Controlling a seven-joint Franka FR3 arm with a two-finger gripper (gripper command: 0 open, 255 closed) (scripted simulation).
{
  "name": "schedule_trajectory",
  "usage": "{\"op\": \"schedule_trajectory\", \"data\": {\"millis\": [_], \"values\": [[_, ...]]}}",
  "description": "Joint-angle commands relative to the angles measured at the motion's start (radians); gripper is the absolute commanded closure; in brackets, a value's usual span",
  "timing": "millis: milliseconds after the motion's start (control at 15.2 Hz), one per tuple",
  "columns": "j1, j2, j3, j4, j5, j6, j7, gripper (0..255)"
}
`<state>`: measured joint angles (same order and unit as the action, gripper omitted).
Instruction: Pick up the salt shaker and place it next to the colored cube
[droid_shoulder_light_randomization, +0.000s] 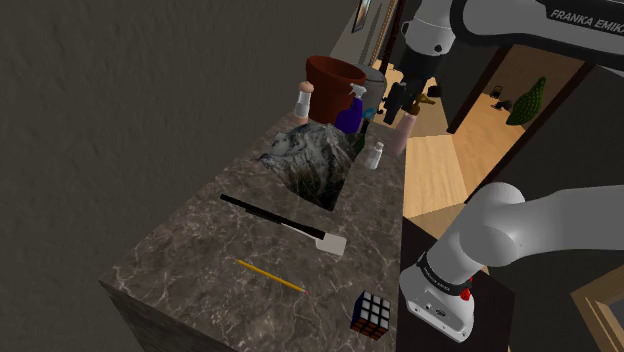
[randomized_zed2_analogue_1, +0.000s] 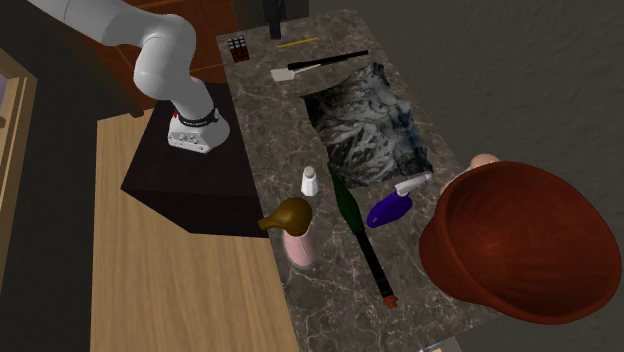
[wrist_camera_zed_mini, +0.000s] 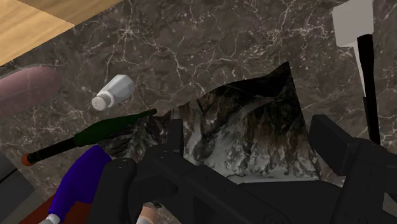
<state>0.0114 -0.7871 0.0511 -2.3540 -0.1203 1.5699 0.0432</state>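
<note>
End effector hovers over the far end of the dark marbled counter, its two black fingers spread wide with nothing clasped between them. Through the gap the wrist view looks down on a rumpled cloth, mottled grey and white. In the shoulder view the end effector hangs above the salt shaker and clear of it.

The salt shaker is white and stands upright on the narrow strip of counter between the cloth and the counter's edge on the side of the arm's base. A pink bottle with a brown pump top stands near it on that same strip, and the green end of a long tool with a black handle and a red tip lies just beside it. A blue spray bottle is on the tool's other side, next to a big reddish-brown pot; a second shaker with a pinkish cap stands beside the pot.

The colored cube sits at the counter's opposite end, on the corner close to the arm's base, well apart from the salt shaker. Between the cloth and the cube lie a spatula with a black handle and white blade and a yellow pencil
</note>
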Motion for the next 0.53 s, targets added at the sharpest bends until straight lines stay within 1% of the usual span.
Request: {"op": "schedule_trajectory", "data": {"millis": [0, 462], "values": [[0.0, 0.0, 0.0, 0.0, 0.0, 0.0, 0.0, 0], [-0.051, 0.072, -0.165, -0.077, -0.045, 0.169, -0.119, 0]]}}
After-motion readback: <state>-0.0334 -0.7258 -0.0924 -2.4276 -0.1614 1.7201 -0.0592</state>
